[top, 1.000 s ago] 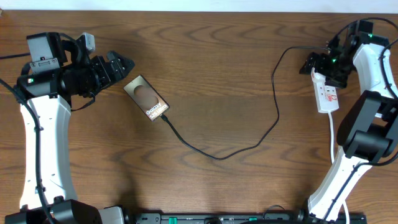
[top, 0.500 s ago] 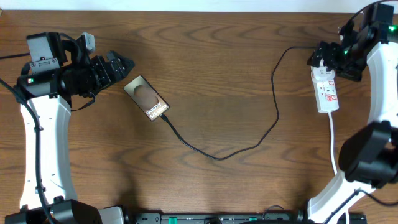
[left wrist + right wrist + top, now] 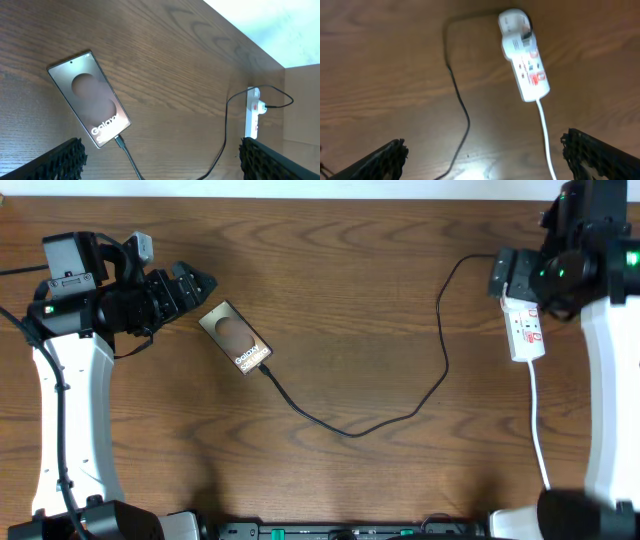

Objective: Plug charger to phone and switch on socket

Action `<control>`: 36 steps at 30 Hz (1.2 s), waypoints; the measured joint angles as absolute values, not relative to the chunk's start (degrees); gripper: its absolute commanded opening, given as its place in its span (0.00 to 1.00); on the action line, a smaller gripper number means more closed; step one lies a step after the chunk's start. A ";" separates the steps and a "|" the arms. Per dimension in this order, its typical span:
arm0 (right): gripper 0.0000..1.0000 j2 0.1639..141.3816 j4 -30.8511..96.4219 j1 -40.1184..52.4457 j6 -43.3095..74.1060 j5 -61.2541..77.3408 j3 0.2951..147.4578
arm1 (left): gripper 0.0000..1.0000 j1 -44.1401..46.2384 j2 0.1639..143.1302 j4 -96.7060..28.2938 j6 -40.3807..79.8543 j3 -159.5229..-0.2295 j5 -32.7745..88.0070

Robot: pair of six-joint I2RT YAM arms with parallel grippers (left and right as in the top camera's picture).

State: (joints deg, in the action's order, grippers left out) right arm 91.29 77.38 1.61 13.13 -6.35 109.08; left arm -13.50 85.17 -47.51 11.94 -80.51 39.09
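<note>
We see the wooden worktop (image 3: 330, 270), with open wood across its middle and near side. Our left end effector (image 3: 204, 285), fingers wide apart, hovers just beside the phone (image 3: 235, 338). The right end effector (image 3: 487, 156), also spread and empty, hangs over the socket (image 3: 524, 330) near the far right edge. The charger (image 3: 443, 370) snakes between them, its tip at the phone's lower end.

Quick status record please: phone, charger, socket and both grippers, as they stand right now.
phone: lying flat, lettering up, on the left side
charger: cable runs from the phone's lower end across to the socket's far end; tip looks seated in the phone
socket: lying on the right side, red marks visible, on or off cannot be told
left gripper: open, empty, beside the phone, apart from it
right gripper: open, empty, above the socket, not touching it
</note>
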 measured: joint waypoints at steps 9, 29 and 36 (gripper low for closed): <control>0.99 82.30 76.12 8.60 13.67 -10.22 109.60 | 0.93 -13.50 85.17 -47.53 11.94 -80.51 39.09; 0.99 82.83 76.07 8.60 14.06 -11.00 109.60 | 0.93 -13.50 85.17 -47.53 11.94 -80.51 39.09; 0.99 82.83 76.07 8.60 14.04 -11.00 109.60 | 0.93 -13.50 85.17 -47.53 11.94 -80.51 39.09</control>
State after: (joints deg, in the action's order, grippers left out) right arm 82.83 76.07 8.60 14.04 -11.00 109.60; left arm -13.50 85.17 -47.53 11.94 -80.51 39.09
